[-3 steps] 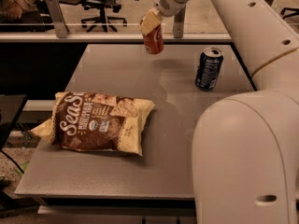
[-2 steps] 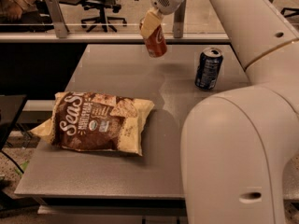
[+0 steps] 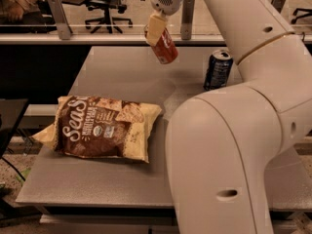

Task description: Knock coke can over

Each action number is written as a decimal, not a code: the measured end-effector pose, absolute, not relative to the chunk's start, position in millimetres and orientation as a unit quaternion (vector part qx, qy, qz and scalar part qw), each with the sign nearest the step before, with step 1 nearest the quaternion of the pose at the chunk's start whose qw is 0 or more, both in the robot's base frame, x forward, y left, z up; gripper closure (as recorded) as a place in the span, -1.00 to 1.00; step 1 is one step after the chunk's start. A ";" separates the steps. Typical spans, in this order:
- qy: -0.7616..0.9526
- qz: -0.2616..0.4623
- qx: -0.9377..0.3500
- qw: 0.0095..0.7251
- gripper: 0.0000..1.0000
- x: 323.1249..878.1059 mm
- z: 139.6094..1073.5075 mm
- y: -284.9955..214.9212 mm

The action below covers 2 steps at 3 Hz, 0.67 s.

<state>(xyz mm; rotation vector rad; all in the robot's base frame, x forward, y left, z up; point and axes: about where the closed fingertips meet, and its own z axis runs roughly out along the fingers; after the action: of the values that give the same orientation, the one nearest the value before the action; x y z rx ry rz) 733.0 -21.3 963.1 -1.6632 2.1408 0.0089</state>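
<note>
A grey speckled worktop [image 3: 122, 72] stands in a dim office, with wheeled desk chairs [image 3: 105, 6] on a pale floor behind a low rail with metal posts [image 3: 57, 16]. The claw [image 3: 157, 35] hangs over the far middle of the worktop, below the arm's round white wrist. One cream-coloured finger [image 3: 155, 26] lies flat against the upper side of the coke can [image 3: 166, 48]. The other finger is hidden behind the can, so the claw appears to be clamped on it. The coke can is red with a streak of white script that cannot be read whole. It leans with its top up toward the claw and its base down toward the right. Its base hangs well clear of the worktop. To the right, well apart from it, a dark blue soda can [image 3: 218, 71] stands upright near the worktop's far right side, its label too dark to read. On the near left lies a brown and cream chip bag [image 3: 102, 128], flat on its back. It has large white lettering beginning "Seas", pictured chips, and smaller print that cannot be made out. The robot's bulky white arm [image 3: 234, 130] fills the right foreground and covers part of the worktop's near right side.
</note>
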 end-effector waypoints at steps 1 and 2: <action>0.757 -0.028 -0.631 0.167 1.00 731.9 951.4 -15.5; 0.748 -0.043 -0.645 0.150 1.00 734.8 946.0 -11.3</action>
<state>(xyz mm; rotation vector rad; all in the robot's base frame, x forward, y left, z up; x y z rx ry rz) 734.8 -11.3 946.0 -1.8514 2.1495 -0.1231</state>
